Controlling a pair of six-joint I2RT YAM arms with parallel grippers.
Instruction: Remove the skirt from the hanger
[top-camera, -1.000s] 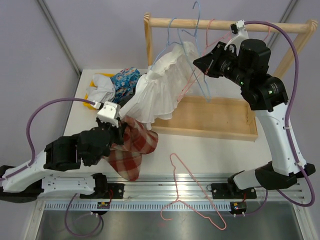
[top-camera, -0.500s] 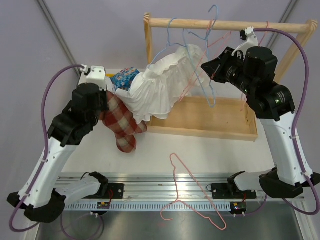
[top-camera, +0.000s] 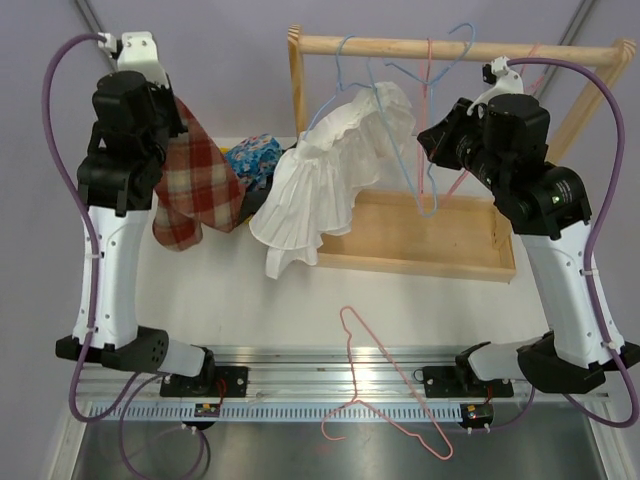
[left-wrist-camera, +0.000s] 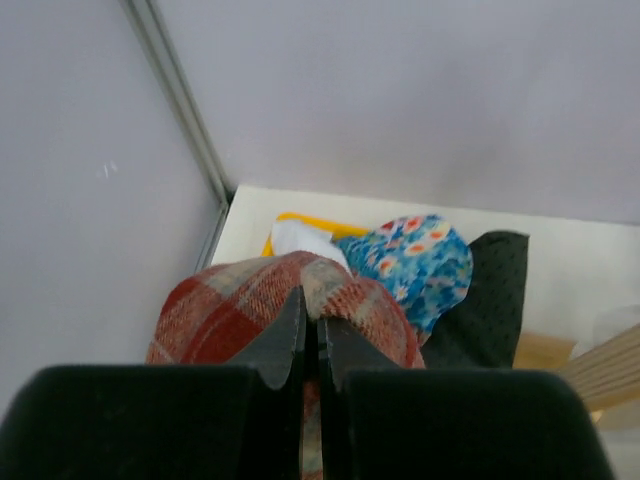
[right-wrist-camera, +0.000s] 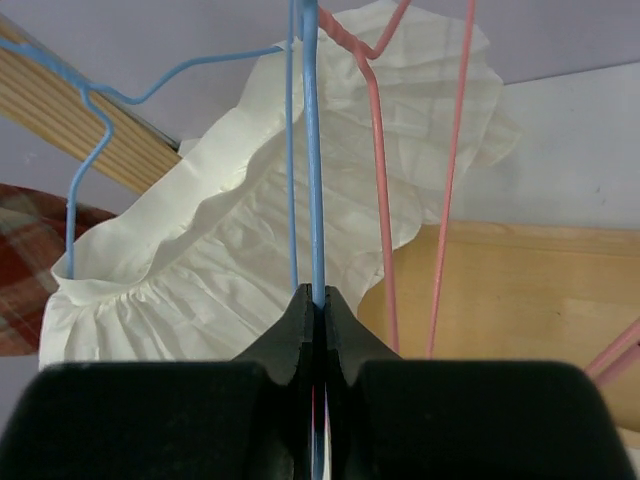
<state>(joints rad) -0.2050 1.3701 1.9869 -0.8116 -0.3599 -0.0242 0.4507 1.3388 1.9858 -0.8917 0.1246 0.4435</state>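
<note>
Two closed grippers: left gripper (left-wrist-camera: 311, 322) pinches the plaid skirt (top-camera: 190, 185), raised far left above the desk (top-camera: 300, 300); right gripper (right-wrist-camera: 314, 300) clamps the blue hanger (right-wrist-camera: 312, 180). Best lowered onto the clothes pile (top-camera: 250, 158) before release.

Your left gripper (top-camera: 170, 105) is up high at the far left, with the plaid skirt (top-camera: 190, 190) hanging from it above the table (top-camera: 480, 310). Your right gripper (top-camera: 432, 140) is at the blue hanger (top-camera: 433, 195) under the rail (top-camera: 450, 48). The white skirt (top-camera: 320, 180) droops from the rail toward the table. A pink hanger (top-camera: 385, 385) lies near the front edge.
</note>
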